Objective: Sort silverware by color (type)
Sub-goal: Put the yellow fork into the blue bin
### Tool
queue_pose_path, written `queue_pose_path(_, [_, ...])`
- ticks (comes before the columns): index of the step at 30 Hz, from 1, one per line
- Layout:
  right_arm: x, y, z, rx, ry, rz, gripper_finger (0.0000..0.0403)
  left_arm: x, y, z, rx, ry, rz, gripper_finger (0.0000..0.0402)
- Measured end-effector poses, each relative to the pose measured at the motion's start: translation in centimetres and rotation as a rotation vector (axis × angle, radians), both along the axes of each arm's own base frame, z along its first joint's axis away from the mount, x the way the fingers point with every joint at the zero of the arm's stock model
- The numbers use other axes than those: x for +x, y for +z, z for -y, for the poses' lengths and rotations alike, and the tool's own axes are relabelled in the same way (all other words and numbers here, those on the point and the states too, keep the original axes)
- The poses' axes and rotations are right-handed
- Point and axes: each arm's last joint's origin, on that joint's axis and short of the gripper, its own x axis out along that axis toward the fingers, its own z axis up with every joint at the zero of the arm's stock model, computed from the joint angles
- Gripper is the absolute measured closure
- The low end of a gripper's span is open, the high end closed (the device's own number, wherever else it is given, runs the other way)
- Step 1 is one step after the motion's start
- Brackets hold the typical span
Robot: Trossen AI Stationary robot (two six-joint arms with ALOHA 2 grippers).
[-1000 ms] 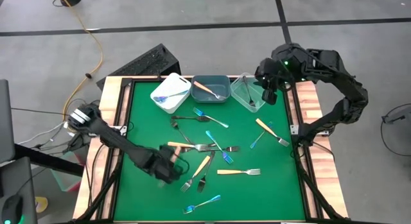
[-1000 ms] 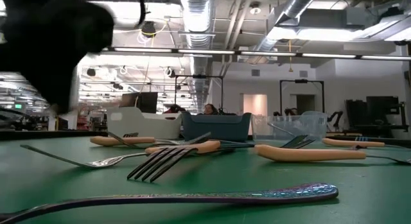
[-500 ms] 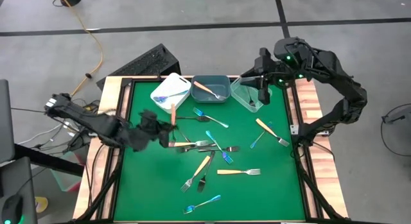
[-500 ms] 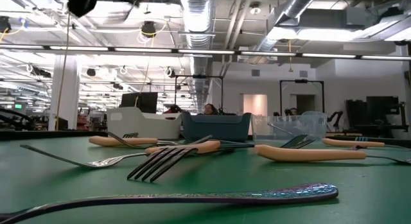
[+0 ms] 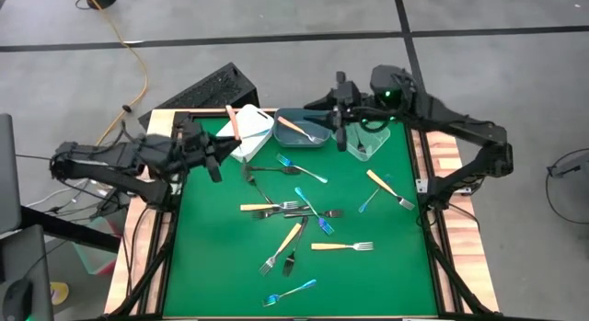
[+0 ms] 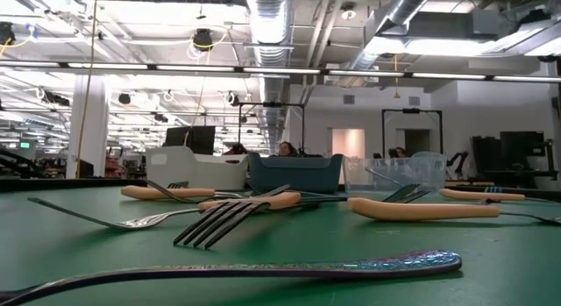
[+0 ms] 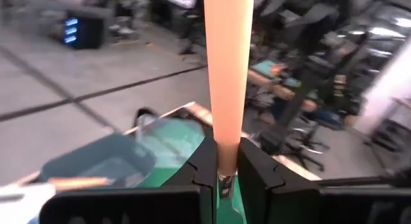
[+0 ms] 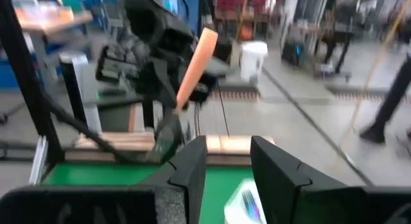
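**Orange-handled fork held up near far-left corner**

Left gripper (image 5: pixel 224 142) raised above the table's left edge near the far-left corner, clamped on an orange-handled utensil (image 5: pixel 235 123) that stands over the white bin (image 5: pixel 253 132). In the left wrist view, fingers (image 7: pixel 207 163) pressed together on the orange handle (image 7: pixel 228 70), which rises straight out of them.

Along the far edge, left to right: white bin, grey-blue bin (image 5: pixel 302 126) with one orange-handled piece inside, clear bin (image 5: pixel 366 137).

Scattered over the green mat (image 5: pixel 212 257): the remaining silverware (image 5: pixel 304 211), mostly mid-table — black, blue and orange handles, several crossing. One blue fork (image 5: pixel 290 292) alone near the near edge; an orange fork (image 5: pixel 390 189) and a blue one toward the right edge.

Right gripper (image 5: pixel 339 137) hovering between grey-blue and clear bins, fingers (image 8: pixel 192 169) apart, nothing between them.
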Motion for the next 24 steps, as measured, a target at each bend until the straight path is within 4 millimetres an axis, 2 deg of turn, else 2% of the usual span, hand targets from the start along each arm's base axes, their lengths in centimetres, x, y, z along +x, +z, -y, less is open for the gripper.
queue_pose_path(5, [1.1, -1.2, 0.1, 0.093, 0.002, 0.121, 0.0262, -0.2, 0.1, -1.3, 0.114, -0.116, -0.049, 0.0383])
queue_pose_path(9, [1.4, -2.7, 0.2, 0.223, -0.011, 0.078, 0.0262, 0.6, -0.3, -2.6, 0.194, -0.157, -0.114, 0.0383])
queue_pose_path(15, [1.9, -4.7, -0.1, 0.291, -0.012, 0.028, 0.0262, 3.2, -1.7, -4.6, 0.208, -0.284, -0.171, 0.0383])
queue_pose_path(19, [1.9, -4.9, 0.0, 0.301, -0.021, 0.014, 0.0258, 5.1, -2.5, -5.6, 0.213, -0.311, -0.178, 0.0383])
queue_pose_path(24, [2.3, -5.6, 0.3, 0.288, -0.009, -0.024, 0.0219, 7.4, -3.0, -6.5, 0.23, -0.327, -0.12, 0.0383])
